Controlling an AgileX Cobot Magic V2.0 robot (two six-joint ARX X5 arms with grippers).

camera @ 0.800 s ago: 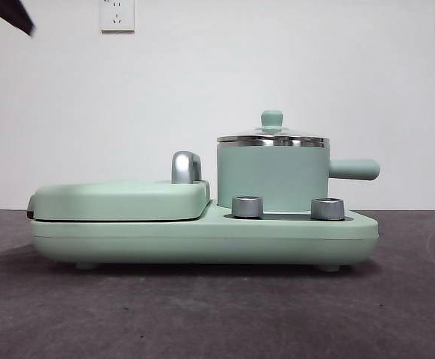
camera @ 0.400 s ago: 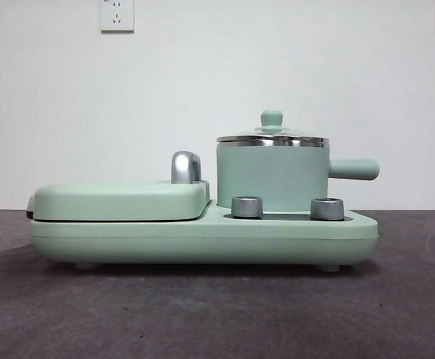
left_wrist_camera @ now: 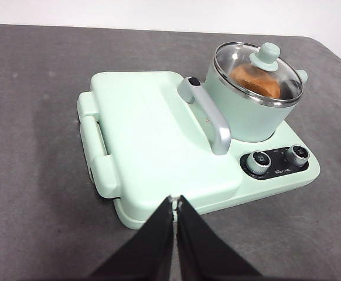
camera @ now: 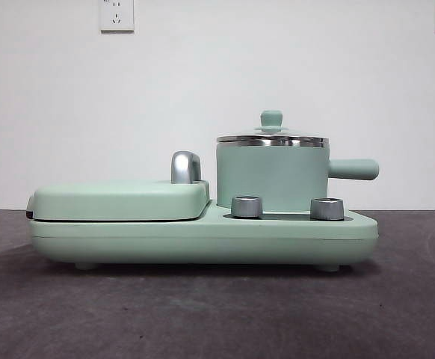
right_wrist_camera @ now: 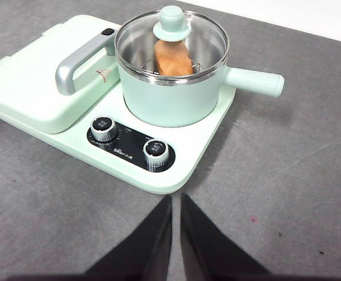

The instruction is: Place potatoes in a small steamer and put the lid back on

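At the upper left of the front frame, the dark arm tip that showed a second ago is gone, and the frame has held free of arms since half a second ago. Right of centre in that view the small steamer (camera: pixel 272 178) stands on the mint-green cooker base (camera: pixel 202 238), with the lid (camera: pixel 272 137) seated level on its steel rim.

Through the glass, near the upper middle of the right wrist frame, the potato (right_wrist_camera: pixel 173 58) lies inside the pot on a wire rack.

Both arms hang back above the counter (camera: pixel 217 314), well apart from the appliance. The left gripper (left_wrist_camera: pixel 175 202) has its jaws pressed together on nothing. The right gripper (right_wrist_camera: pixel 176 199) shows only a thin slit between its jaws and likewise carries nothing.

With the potato in, the lid on and both arms withdrawn, the task looks finished; the closed grill plate (camera: pixel 120 200) beside the pot needs no attention.
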